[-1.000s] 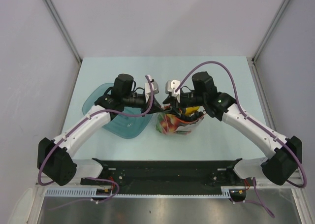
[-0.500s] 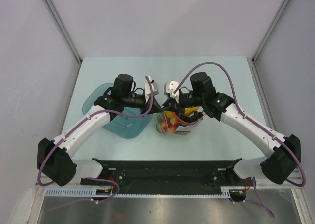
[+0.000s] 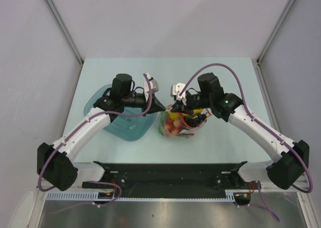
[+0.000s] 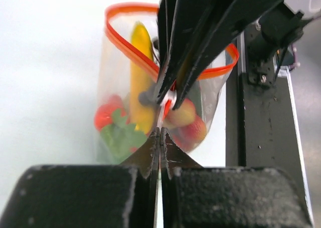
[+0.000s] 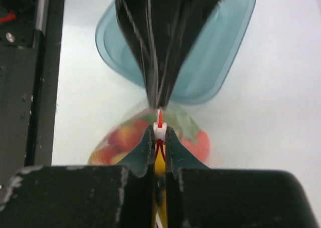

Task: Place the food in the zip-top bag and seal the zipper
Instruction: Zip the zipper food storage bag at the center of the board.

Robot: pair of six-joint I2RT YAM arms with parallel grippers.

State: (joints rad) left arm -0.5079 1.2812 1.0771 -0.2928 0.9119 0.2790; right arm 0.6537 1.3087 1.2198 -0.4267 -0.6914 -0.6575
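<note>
One clear zip-top bag (image 4: 114, 82), right hand (image 5: 159, 137) pinching red-orange zipper (image 4: 131, 6) (left hand (image 4: 159, 138) pressed together).

The overhead camera looks down from the near side; both close wrist cameras seemingly face each other across the zip-top bag (image 3: 176, 127).

Pale blue table (image 3: 225, 80): teal bowl (image 3: 126, 129) left, filled zip-top bag (image 3: 176, 128) just beside.

no legible text or labels anywhere
</note>
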